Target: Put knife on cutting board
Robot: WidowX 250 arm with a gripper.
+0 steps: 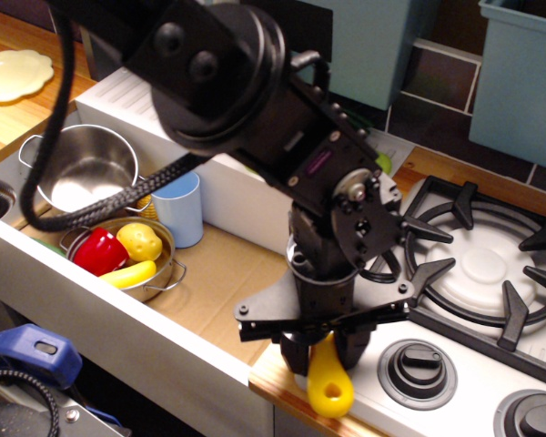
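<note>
Tool (322,350) fingers pinch the knife (328,384) by its chunky, glossy yellow plastic handle.

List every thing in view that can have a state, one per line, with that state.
gripper: shut on the knife
knife: yellow handle pointing down, gripped between the fingers, blade hidden
steel pot: upright, empty
metal bowl: upright, holding toy food
blue cup: upright
stove knob: setting unreadable
</note>
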